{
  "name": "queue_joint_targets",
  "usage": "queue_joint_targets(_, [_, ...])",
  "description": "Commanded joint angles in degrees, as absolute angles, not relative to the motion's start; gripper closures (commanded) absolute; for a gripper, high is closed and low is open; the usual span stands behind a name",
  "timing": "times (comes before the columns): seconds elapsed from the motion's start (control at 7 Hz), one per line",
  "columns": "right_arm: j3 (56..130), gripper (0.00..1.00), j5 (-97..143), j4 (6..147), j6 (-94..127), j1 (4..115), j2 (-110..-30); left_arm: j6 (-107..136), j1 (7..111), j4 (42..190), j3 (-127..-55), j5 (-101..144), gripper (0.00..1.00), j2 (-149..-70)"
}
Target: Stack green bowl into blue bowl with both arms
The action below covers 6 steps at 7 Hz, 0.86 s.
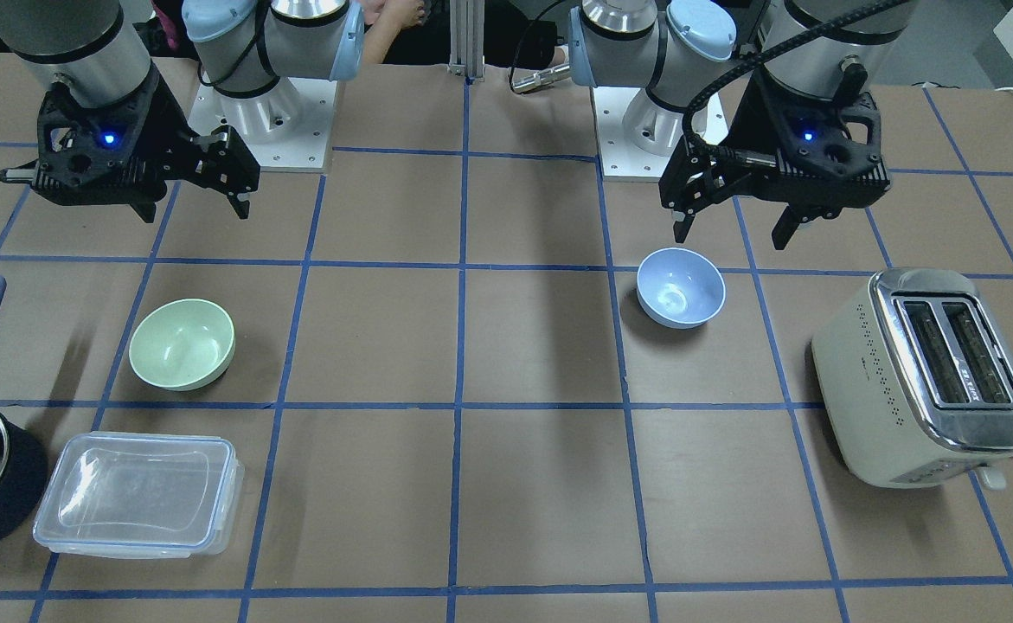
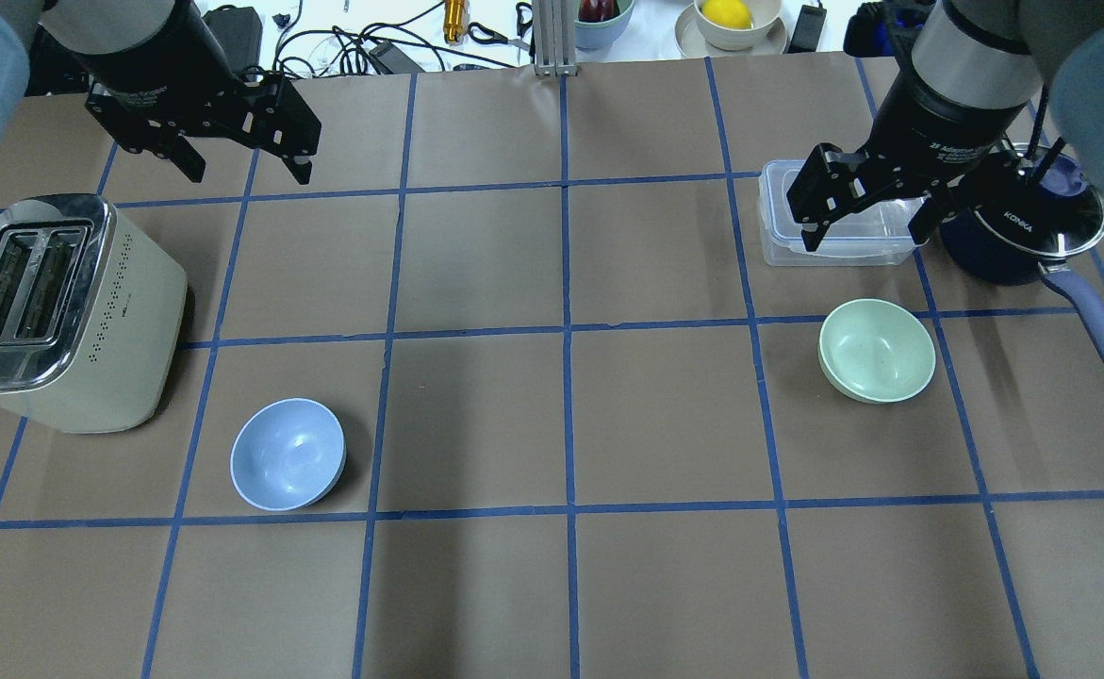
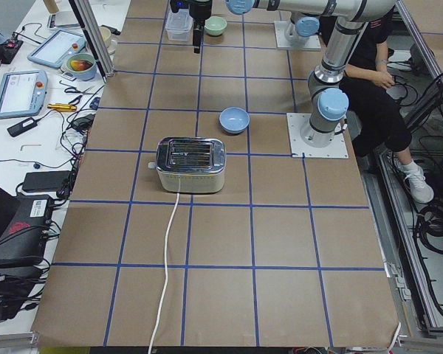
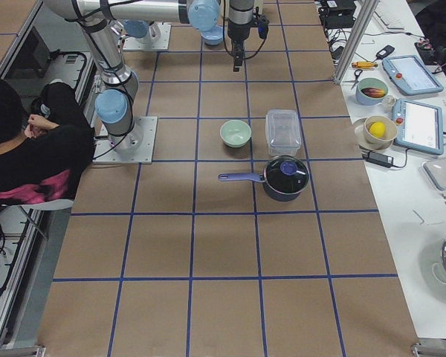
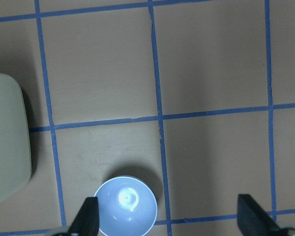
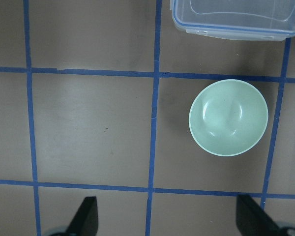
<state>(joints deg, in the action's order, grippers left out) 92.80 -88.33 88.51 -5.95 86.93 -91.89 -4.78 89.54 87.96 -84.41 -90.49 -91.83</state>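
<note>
Two bowls to find, so where do they sit?
— The small round plastic periwinkle-blue bowl stands upright on the brown tabletop. The small round pale mint-green bowl stands upright too, well apart from the blue bowl, toward the robot's right. Between them lies bare tabletop crossed by blue tape lines.

And the tools?
— The left arm's black two-finger tool hangs high over the blue bowl's part of the tabletop, its fingers spread apart and gripping nothing. In its wrist view the blue bowl sits at the lower edge, between the two fingers, nearer the left-hand one. The right arm's black tool hangs far from the blue bowl, over where the green bowl lies, likewise spread and holding nothing. Its wrist view shows the green bowl apart from both fingers, off to one side.

What else stands about?
— A cream two-slot toaster with a chrome top stands near the blue bowl, on the robot's left of it, not touching. A clear rectangular plastic container with its lid clipped on lies about as far from the blue bowl as the green one does, farther out from the robot. A dark blue saucepan with a long handle stands just beside that container, farthest from the blue bowl.

Anything inside them?
— Both bowls show only smooth inner surfaces. The saucepan has its lid on, and I cannot tell what it holds.
</note>
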Motion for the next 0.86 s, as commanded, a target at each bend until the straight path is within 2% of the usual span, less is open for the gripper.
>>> queue_joint_targets(0.0, [92.81,0.0,-88.33,88.51,-5.98,86.92,-91.85,-4.75,89.73,87.63,-84.98,-91.05,0.0,-91.67])
queue_joint_targets(0.71, [92.81,0.0,-88.42,88.51,-5.98,86.92,-91.76,-4.31,89.74,90.09,-85.17,-90.7,0.0,-91.58])
